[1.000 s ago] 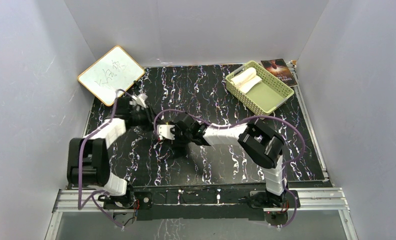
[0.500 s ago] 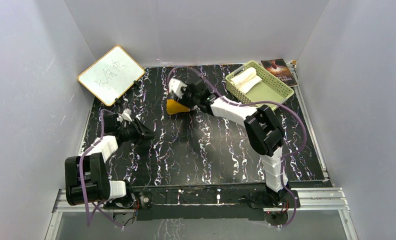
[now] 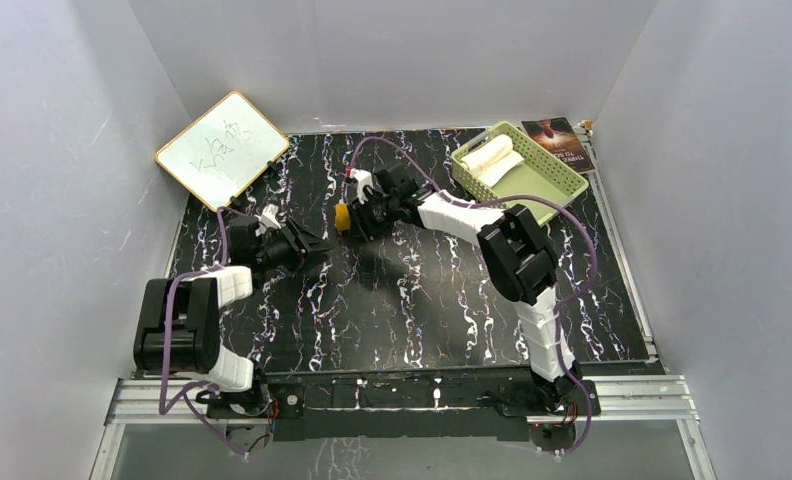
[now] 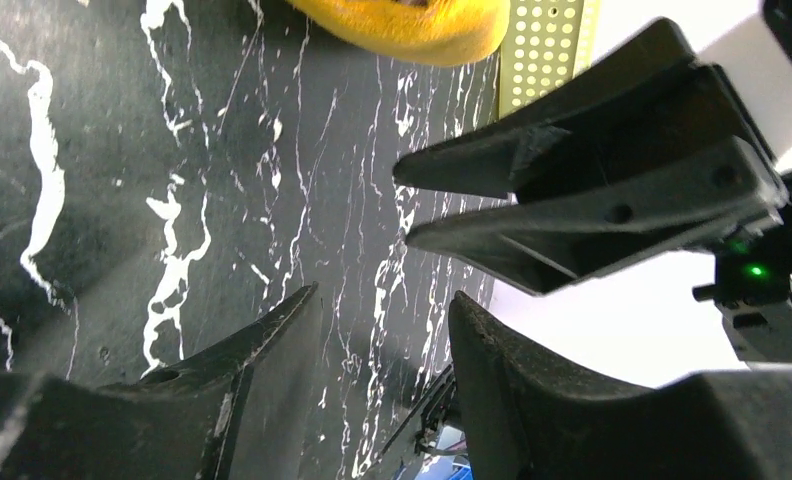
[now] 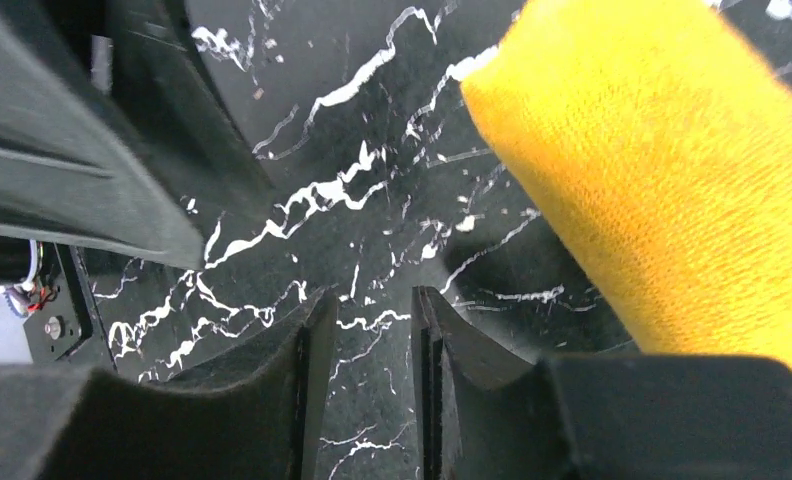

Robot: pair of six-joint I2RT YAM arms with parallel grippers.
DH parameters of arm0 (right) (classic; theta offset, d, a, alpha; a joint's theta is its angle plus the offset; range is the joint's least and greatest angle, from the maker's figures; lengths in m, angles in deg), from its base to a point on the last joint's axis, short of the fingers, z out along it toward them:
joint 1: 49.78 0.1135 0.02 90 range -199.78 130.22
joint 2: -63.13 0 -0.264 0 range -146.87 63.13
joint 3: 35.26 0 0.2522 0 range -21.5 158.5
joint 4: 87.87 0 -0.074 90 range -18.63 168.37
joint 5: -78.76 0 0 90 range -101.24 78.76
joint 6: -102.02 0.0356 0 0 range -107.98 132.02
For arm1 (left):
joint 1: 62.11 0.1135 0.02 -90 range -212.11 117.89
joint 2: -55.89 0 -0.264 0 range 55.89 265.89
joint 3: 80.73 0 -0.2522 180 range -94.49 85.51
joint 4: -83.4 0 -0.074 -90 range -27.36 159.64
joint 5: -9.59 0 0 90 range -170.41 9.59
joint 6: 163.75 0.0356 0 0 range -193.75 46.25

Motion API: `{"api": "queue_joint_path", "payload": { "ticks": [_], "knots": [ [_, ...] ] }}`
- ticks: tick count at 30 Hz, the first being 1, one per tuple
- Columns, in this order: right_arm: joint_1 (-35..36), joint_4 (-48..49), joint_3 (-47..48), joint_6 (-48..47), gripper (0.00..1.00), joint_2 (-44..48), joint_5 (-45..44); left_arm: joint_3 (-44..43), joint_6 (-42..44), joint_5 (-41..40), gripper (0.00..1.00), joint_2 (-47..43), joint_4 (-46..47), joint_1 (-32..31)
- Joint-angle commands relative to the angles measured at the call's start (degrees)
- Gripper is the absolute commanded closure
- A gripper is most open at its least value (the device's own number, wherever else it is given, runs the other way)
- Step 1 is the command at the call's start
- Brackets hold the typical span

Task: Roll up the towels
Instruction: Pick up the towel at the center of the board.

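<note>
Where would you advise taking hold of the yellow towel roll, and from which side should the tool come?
Probably across the middle of the yellow towel roll, pinching its two long sides, coming down from above. It shows as a short thick cylinder with a rounded end; gripped endwise it might unroll. The right tool sits beside it, jaws narrowly apart, empty.

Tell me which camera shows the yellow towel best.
Right wrist: the yellow towel fills its upper right, weave visible. Left wrist catches only an edge at the top; top external shows a small yellow spot.
</note>
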Motion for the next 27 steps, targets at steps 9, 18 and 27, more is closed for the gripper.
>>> {"api": "queue_joint_path", "payload": {
  "ticks": [9, 18, 27],
  "knots": [
    [0.5, 23.0, -13.9, -12.5, 0.12, 26.5, -11.6, -8.0, -0.9, -1.0, 0.51, 7.6, 4.6, -1.7],
    [-0.8, 11.6, -7.6, -21.0, 0.23, 18.9, -15.6, -12.8, 7.7, -0.8, 0.51, 1.3, -10.3, 1.4],
    [-4.6, 4.7, -1.1, -49.9, 0.19, 8.8, 1.0, -15.6, 14.7, 9.2, 0.51, -1.0, -20.0, 9.4]
  ]
}}
